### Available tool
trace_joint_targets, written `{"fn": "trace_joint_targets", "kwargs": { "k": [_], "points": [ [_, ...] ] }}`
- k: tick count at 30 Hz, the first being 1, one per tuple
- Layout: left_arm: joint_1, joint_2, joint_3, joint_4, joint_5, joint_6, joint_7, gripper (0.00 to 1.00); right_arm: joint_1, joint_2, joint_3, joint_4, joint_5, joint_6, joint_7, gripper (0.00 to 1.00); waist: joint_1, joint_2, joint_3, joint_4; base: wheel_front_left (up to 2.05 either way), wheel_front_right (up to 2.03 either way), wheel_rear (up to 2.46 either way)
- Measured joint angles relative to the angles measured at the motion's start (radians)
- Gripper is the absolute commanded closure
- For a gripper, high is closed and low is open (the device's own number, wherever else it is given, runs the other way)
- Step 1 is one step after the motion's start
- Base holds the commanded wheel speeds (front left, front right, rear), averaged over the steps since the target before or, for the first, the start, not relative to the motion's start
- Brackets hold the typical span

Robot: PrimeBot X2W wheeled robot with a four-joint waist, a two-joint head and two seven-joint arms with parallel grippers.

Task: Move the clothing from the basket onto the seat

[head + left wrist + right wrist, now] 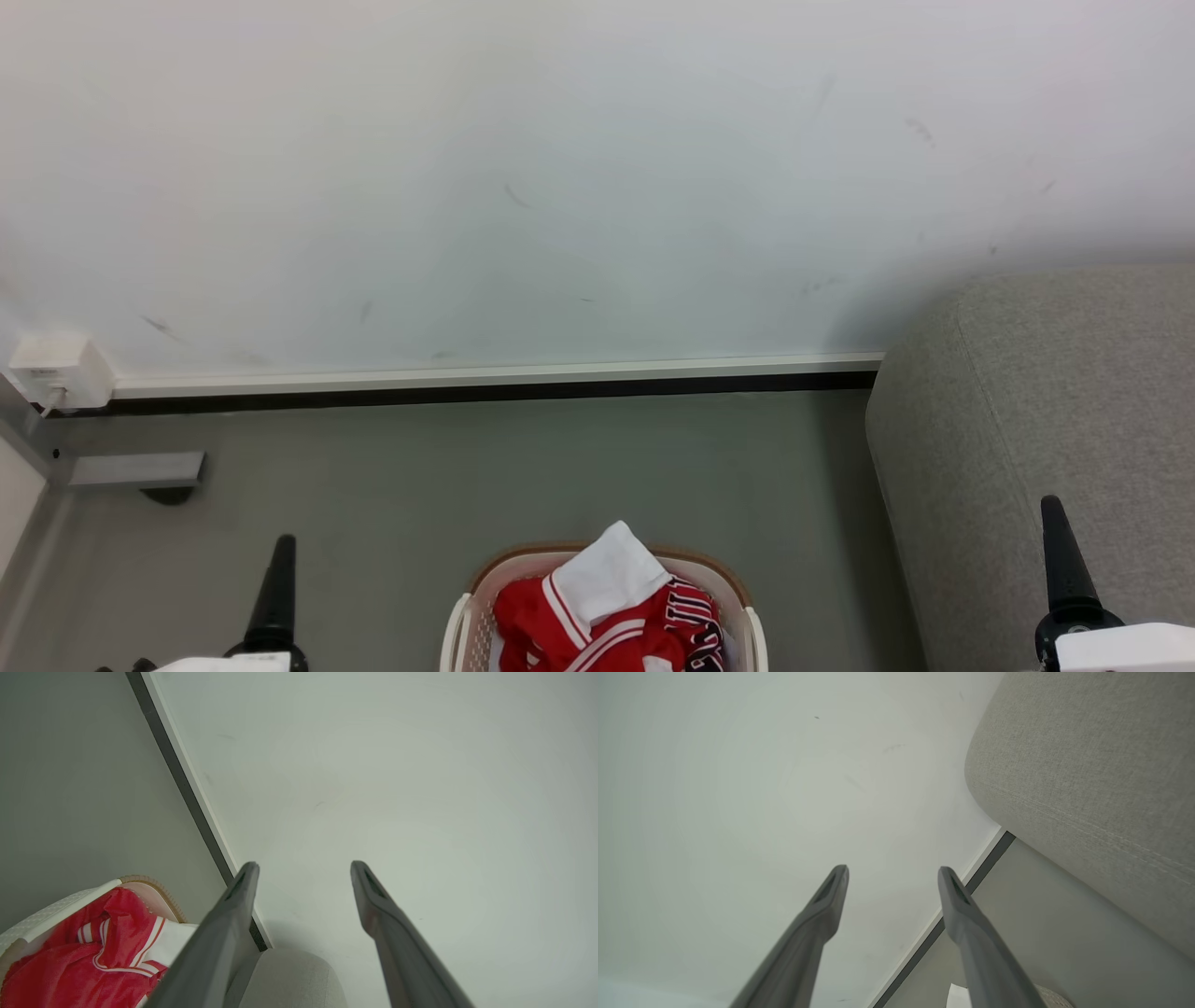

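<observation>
The cream basket [459,631] with a brown rim stands on the grey floor at the bottom middle of the head view. Red clothing [532,611] with white panels and striped trim is heaped in it. The grey seat [1027,411] rises to the right of the basket. My left gripper [303,868] is open and empty, aimed at the wall, with the basket [56,910] and clothing [65,966] low to its left. Beside the seat [1087,774], my right gripper [893,873] is also open and empty. One dark finger of each [278,579] [1060,560] flanks the basket.
A pale wall with a white and black baseboard [485,381] runs behind the basket. A white box [56,369] sits on the wall at far left, with a grey bracket [135,469] below it. Bare grey floor [597,467] lies between basket and wall.
</observation>
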Motion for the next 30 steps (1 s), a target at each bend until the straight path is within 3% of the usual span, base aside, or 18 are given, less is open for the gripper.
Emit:
{"fn": "trace_joint_targets", "kwargs": {
  "k": [17,30],
  "points": [
    [0.01,0.003,-0.031,-0.065,0.324,0.042,-0.063,0.0,-0.004,-0.002,0.039,-0.04,-0.355,0.0,-0.061,0.0,0.0,0.0,0.005,0.006,0.0,0.0,0.0],
    [0.026,0.004,-0.035,-0.076,0.538,0.051,-0.094,0.0,-0.006,-0.004,0.07,-0.012,-0.553,0.0,-0.1,0.0,0.0,0.0,0.005,0.012,0.0,0.0,0.0]
  ]
}}
